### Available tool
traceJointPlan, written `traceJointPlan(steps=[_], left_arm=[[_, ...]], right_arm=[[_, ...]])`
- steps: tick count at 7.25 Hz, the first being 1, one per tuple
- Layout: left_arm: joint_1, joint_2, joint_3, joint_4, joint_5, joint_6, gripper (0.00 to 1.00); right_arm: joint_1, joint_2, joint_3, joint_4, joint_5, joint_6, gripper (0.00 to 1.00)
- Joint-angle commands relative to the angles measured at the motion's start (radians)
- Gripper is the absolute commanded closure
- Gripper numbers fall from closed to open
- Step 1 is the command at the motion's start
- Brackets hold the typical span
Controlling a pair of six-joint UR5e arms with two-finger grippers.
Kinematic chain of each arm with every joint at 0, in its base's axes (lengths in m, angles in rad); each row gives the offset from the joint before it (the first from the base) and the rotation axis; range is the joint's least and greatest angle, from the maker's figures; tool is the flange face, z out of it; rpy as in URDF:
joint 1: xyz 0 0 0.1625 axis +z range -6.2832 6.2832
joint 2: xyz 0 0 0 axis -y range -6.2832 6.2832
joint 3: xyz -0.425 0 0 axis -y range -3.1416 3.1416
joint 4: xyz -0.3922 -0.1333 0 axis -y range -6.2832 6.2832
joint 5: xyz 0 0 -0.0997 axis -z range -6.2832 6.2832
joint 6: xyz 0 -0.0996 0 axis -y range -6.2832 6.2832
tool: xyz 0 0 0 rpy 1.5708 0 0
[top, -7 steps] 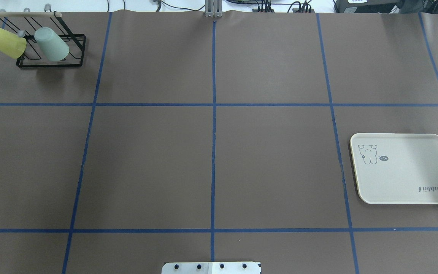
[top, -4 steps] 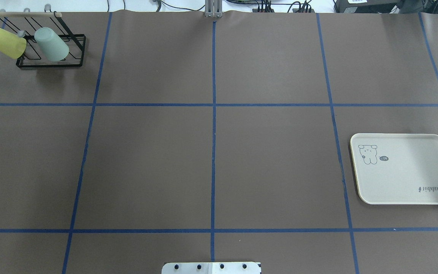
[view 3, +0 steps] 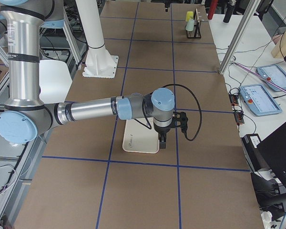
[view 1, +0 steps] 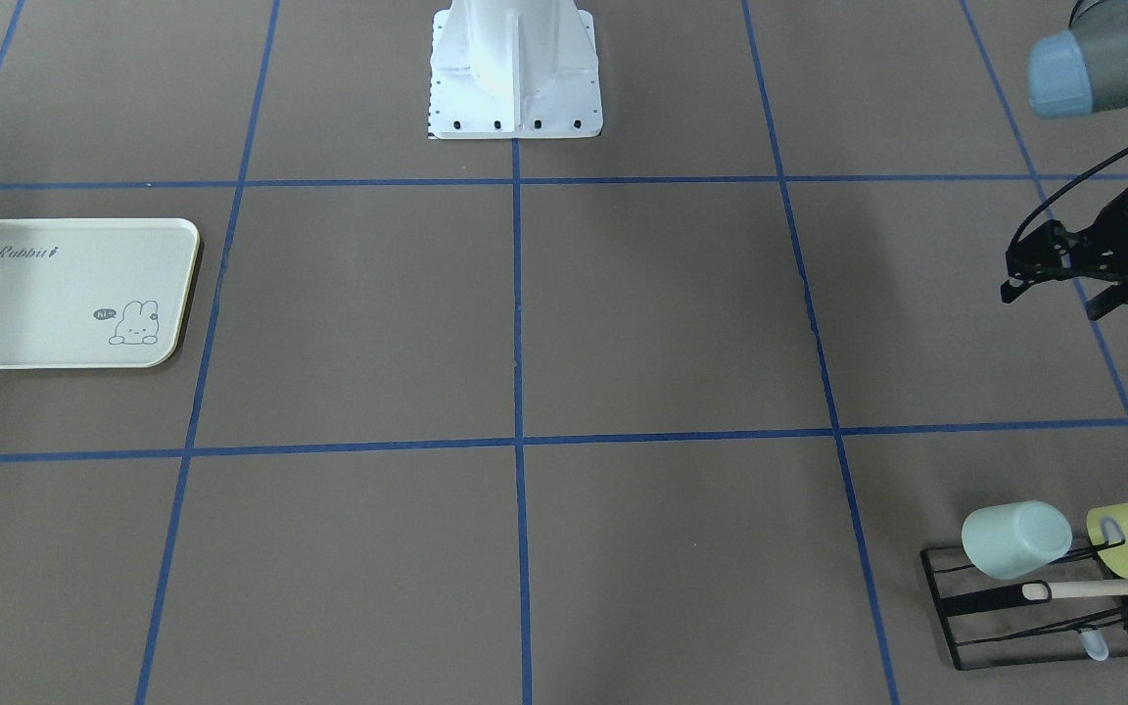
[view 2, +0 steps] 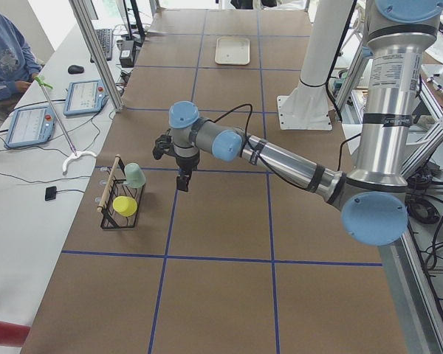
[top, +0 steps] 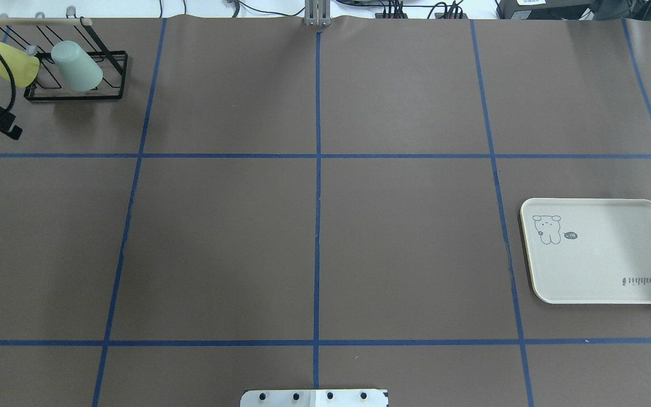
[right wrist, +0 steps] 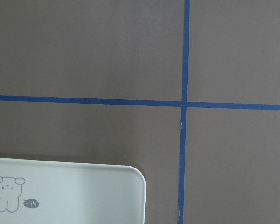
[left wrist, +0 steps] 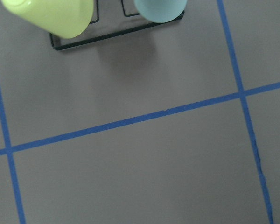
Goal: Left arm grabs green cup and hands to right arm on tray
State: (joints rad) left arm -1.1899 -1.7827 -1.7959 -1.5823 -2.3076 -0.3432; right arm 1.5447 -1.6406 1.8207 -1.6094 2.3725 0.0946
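The green cup [top: 77, 66] hangs upside down and tilted on a black wire rack [top: 77, 97] at the table's far left corner; it also shows in the front view [view 1: 1014, 539] and at the top of the left wrist view [left wrist: 159, 9]. My left gripper [view 1: 1054, 299] is open and empty, above the table on the robot's side of the rack, apart from the cup. The cream tray [top: 602, 265] lies empty at the right. My right gripper [view 3: 162, 142] hovers over the tray's edge [view 3: 138, 143]; I cannot tell whether it is open or shut.
A yellow-green cup [top: 8, 63] hangs on the same rack, to the left of the green one. A wooden bar [view 1: 1103, 588] runs along the rack's top. Blue tape lines cross the brown table. The robot's white base [view 1: 515, 69] stands at the near middle edge.
My left gripper has come into the overhead view at its left edge, below the rack. The cups, rack and tray have not moved.
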Motion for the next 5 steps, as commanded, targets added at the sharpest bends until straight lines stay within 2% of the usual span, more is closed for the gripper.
traceJointPlan(steps=[1, 2, 3, 5], left_arm=[[0.030, -0.120, 0.131, -0.011, 0.014, -0.156, 0.00], [0.061, -0.185, 0.168, -0.016, 0.101, -0.210, 0.00], [0.068, -0.269, 0.272, -0.024, 0.109, -0.211, 0.00], [0.070, -0.287, 0.335, -0.056, 0.111, -0.192, 0.00]], right_arm=[[0.000, -0.011, -0.001, 0.002, 0.001, -0.003, 0.00], [0.000, -0.016, 0.002, 0.002, 0.001, -0.003, 0.01], [0.000, -0.018, 0.002, 0.002, 0.001, -0.003, 0.01], [0.000, -0.025, 0.015, 0.003, 0.001, -0.004, 0.00]])
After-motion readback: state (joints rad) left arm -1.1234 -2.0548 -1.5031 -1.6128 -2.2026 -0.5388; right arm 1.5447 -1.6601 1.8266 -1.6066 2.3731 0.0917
